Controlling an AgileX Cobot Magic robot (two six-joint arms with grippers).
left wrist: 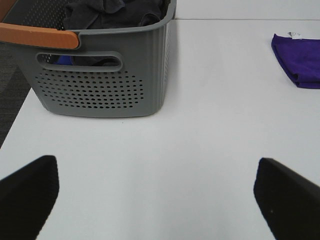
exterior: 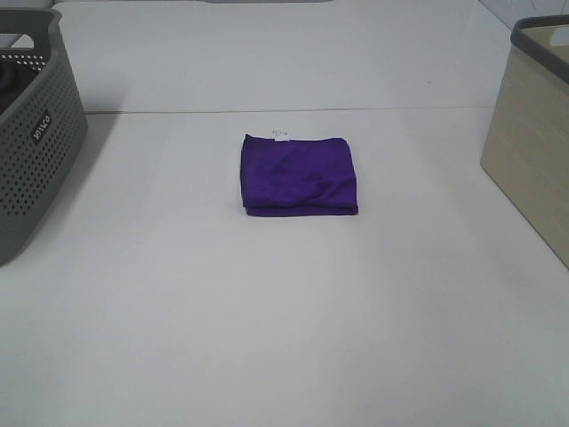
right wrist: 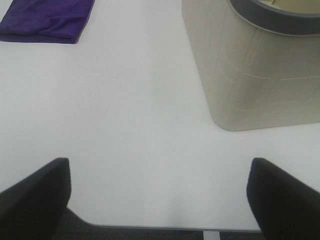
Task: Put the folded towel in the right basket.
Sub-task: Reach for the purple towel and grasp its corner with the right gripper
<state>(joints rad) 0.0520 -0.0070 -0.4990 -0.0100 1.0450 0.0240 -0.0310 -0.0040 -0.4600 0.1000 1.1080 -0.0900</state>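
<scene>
A folded purple towel [exterior: 299, 175] with a small white tag lies flat in the middle of the white table [exterior: 284, 338]. It also shows in the left wrist view [left wrist: 299, 59] and in the right wrist view [right wrist: 46, 20]. The right basket [exterior: 533, 133] is beige with a grey rim, at the table's right edge; the right wrist view shows its side [right wrist: 255, 65]. My left gripper [left wrist: 157, 200] is open and empty, well away from the towel. My right gripper [right wrist: 160, 197] is open and empty near the table's front edge. Neither gripper shows in the exterior high view.
A grey perforated basket [exterior: 31, 133] stands at the left edge, holding dark clothes [left wrist: 115, 12], with an orange handle [left wrist: 37, 35] on its rim. The table's front edge [right wrist: 150, 227] runs just under the right gripper.
</scene>
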